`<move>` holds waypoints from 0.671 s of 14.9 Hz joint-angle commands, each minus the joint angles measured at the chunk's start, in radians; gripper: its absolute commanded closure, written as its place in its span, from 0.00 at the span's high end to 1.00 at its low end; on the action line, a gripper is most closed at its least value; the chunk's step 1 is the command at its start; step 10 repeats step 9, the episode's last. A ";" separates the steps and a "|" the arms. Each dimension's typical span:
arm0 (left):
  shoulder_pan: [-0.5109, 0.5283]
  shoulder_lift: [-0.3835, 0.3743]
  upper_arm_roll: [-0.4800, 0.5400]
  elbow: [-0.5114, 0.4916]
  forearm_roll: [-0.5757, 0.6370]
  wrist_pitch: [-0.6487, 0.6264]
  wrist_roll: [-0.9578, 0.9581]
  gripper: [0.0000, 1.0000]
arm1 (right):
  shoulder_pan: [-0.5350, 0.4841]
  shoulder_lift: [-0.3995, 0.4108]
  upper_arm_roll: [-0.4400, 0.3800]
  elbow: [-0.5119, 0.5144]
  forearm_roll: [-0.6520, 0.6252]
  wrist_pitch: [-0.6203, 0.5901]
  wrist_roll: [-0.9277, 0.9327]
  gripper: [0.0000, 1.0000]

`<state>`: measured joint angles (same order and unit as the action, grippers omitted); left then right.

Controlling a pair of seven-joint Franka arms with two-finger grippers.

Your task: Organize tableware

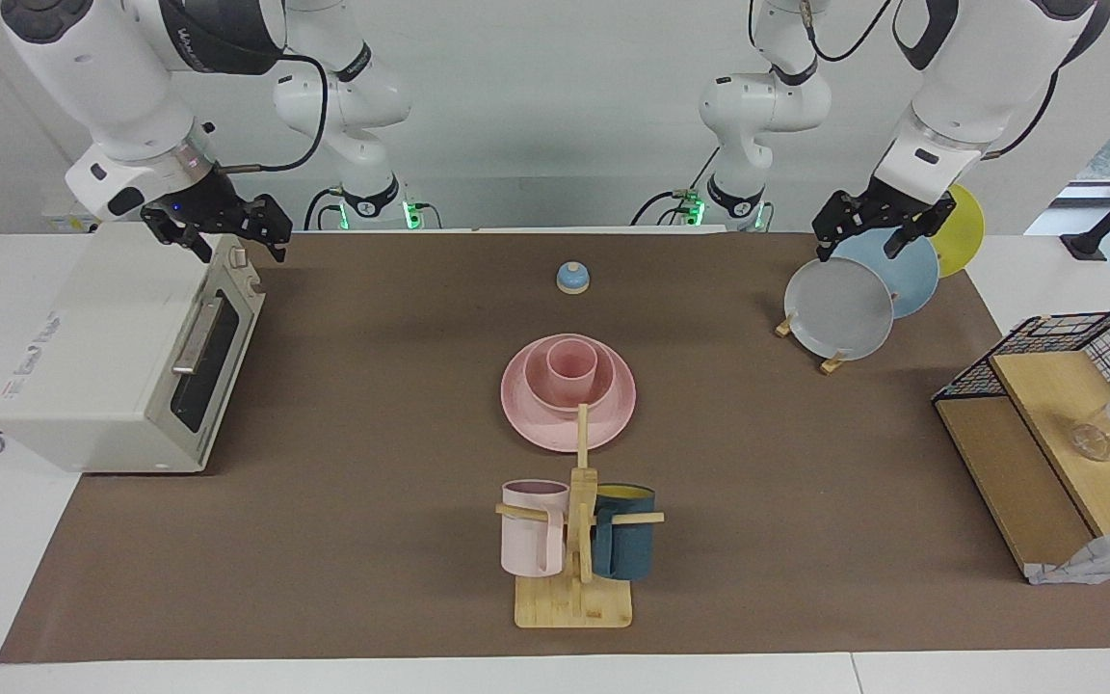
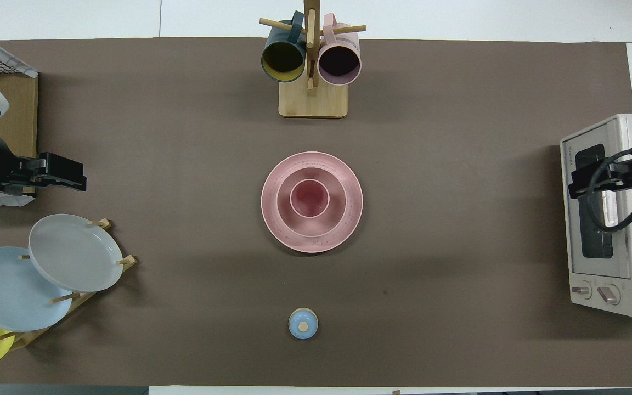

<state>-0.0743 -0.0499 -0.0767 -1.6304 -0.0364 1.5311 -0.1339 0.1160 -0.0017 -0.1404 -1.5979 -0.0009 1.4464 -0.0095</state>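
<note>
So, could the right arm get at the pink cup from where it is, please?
Probably yes: the right gripper is up over the toaster oven, and the cup, standing in the bowl, is open from above, with only bare mat between.

Matte pink plate, bowl and cup, bare wooden mug stand, smooth matt brown table mat, glossy white toaster oven

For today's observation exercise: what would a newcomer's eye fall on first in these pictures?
First, the pink plate at the mat's middle, with the bowl on it and the cup in the bowl. Then the raised grippers: the left gripper over the plate rack, the right gripper over the toaster oven.
</note>
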 commanded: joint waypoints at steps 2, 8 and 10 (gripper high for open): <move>-0.010 -0.001 0.006 0.004 -0.010 -0.026 0.011 1.00 | -0.003 -0.011 0.002 0.001 0.006 -0.003 0.002 1.00; -0.005 -0.004 0.003 0.004 -0.011 -0.023 0.011 1.00 | 0.030 -0.012 0.004 0.003 -0.013 -0.004 0.002 1.00; -0.005 -0.002 0.003 0.004 -0.011 -0.025 0.011 1.00 | 0.028 -0.012 0.004 0.003 -0.011 -0.004 0.002 1.00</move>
